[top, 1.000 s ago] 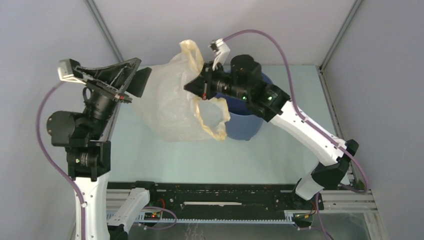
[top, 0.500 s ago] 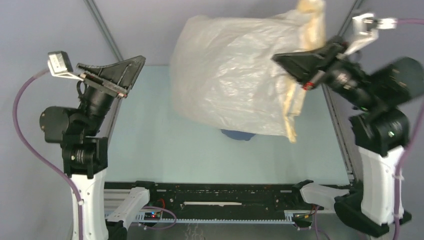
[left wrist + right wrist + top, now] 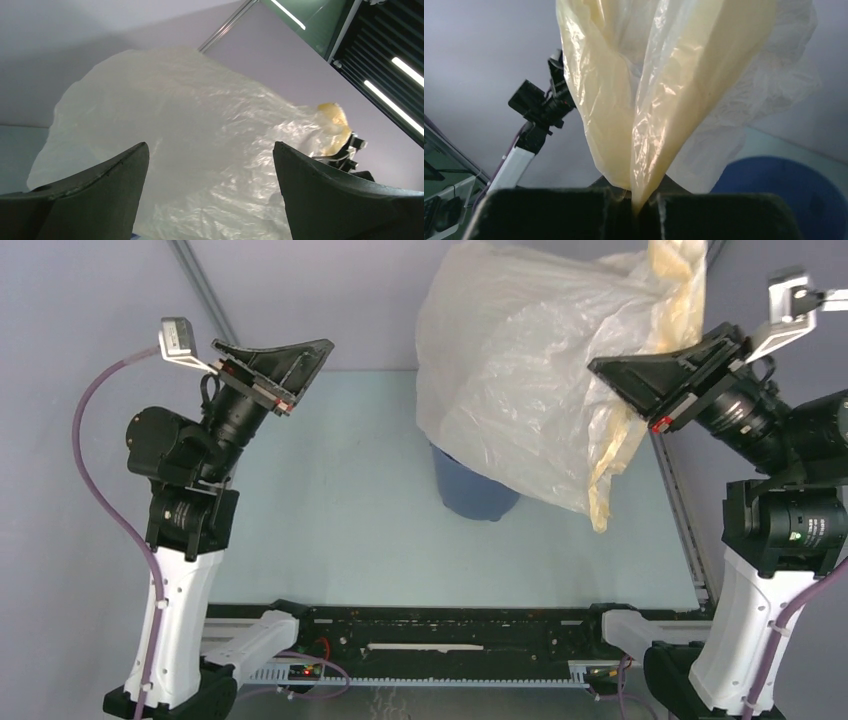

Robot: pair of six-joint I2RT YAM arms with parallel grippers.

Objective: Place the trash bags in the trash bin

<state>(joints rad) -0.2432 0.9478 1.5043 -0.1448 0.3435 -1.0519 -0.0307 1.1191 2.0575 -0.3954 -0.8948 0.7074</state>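
The whitish, cream-tinted trash bag point(image 3: 520, 390) hangs spread in the air over the back right of the table. My right gripper point(image 3: 625, 375) is shut on its yellowish edge and holds it high; the pinch shows in the right wrist view point(image 3: 636, 202). The blue trash bin point(image 3: 470, 490) stands on the table under the bag, mostly hidden by it; its rim shows in the right wrist view point(image 3: 784, 190). My left gripper point(image 3: 315, 345) is open and empty, raised at the left, pointing toward the bag point(image 3: 200, 150).
Metal frame posts run up the back left point(image 3: 205, 290) and along the right table edge point(image 3: 680, 510). A black rail point(image 3: 440, 640) lies along the near edge between the arm bases.
My right gripper has carried the bag from near the bin up and to the right, and the bag has spread out. My left arm has swung slightly right, still open.
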